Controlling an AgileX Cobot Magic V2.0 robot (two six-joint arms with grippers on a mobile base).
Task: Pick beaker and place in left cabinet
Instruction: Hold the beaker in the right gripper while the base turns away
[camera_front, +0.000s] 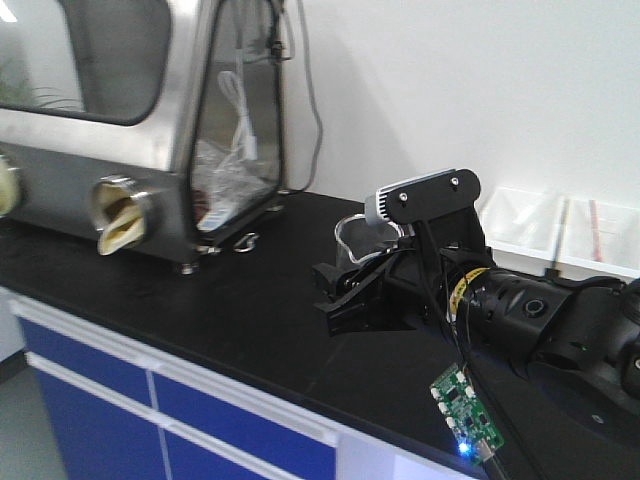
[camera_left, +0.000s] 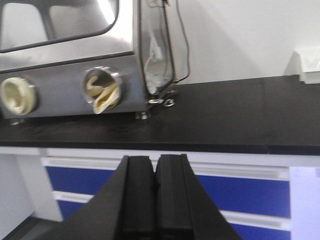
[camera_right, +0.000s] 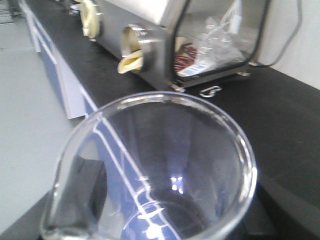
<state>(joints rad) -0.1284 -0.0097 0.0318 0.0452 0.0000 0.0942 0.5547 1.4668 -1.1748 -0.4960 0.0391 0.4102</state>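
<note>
R: right gripper (camera_front: 350, 290) clasps beaker (camera_right: 150, 165) over worktop (camera_front: 240, 300), nearer its front edge | L: left gripper (camera_left: 155, 170) clenched, pads (camera_left: 137, 195) touching; faces worktop's front edge

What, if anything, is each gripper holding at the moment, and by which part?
The right gripper holds the beaker by its side walls, below the rim. The left gripper is shut and holds nothing.

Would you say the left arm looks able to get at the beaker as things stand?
Probably not. The beaker is held in the right gripper, while the left gripper is shut, points at the counter edge near the steel chamber, and has no sight of it.
</note>
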